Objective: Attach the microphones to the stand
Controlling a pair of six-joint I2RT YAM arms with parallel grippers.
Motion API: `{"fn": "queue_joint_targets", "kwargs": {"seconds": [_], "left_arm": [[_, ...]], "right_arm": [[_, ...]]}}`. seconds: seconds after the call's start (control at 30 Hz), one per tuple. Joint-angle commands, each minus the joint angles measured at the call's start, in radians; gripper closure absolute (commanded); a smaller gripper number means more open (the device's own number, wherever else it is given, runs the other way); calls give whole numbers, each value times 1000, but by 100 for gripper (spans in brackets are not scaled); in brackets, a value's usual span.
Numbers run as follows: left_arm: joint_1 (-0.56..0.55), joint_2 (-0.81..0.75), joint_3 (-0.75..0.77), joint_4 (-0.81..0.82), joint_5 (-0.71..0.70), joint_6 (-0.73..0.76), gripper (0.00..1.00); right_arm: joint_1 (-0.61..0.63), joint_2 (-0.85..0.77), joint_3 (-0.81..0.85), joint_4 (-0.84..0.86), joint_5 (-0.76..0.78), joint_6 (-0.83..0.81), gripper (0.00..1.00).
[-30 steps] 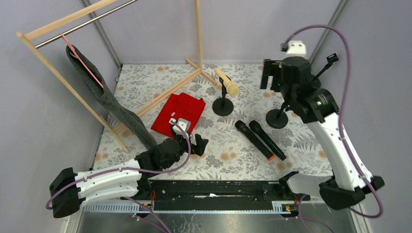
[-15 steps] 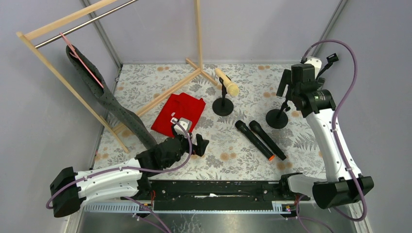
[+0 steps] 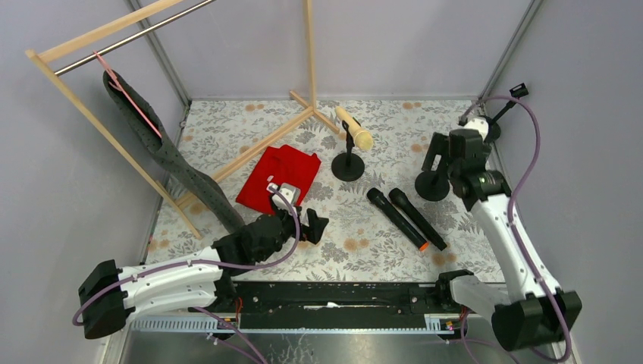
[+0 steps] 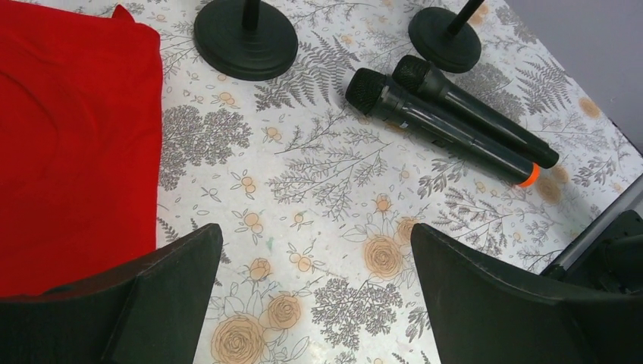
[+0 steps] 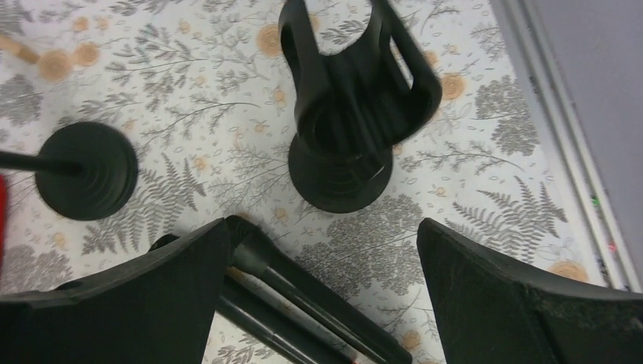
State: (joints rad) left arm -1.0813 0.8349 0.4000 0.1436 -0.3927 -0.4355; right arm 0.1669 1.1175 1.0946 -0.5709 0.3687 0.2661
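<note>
The cream-beige microphone sits tilted in the clip of the middle stand. Two black microphones lie side by side on the floral mat: one with an orange-red tip and a plain one. An empty stand stands right of them; its open clip and base fill the right wrist view. My right gripper is open and empty above this stand, with the black microphones at its left finger. My left gripper is open and empty over the mat.
A third stand leans by the right wall. A red cloth lies left of the middle stand. A wooden clothes rack with a dark garment takes the back left. The middle stand's base shows in the right wrist view.
My right arm has come down and forward from high at the back to just over the empty stand. The left arm and the microphones have not moved.
</note>
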Motion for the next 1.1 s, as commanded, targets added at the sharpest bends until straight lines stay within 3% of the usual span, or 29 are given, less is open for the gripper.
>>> {"fn": "queue_joint_targets", "kwargs": {"seconds": [0.0,0.17,0.37,0.57,0.8,1.07], "left_arm": [[3,36,33,116,7,-4,1],[3,102,55,140,38,4,1],[3,146,55,144,61,-11,1],[3,137,44,143,51,-24,1],[2,97,47,105,38,-24,1],[3,70,38,72,18,-23,1]], "right_arm": [[-4,-176,-138,223,-143,20,0],[-4,-271,-258,238,-339,92,4],[24,-260,-319,195,-556,68,10],[263,-73,-334,253,-445,59,9],[275,140,-281,303,-326,3,12],[275,345,-138,213,-438,-123,13]]}}
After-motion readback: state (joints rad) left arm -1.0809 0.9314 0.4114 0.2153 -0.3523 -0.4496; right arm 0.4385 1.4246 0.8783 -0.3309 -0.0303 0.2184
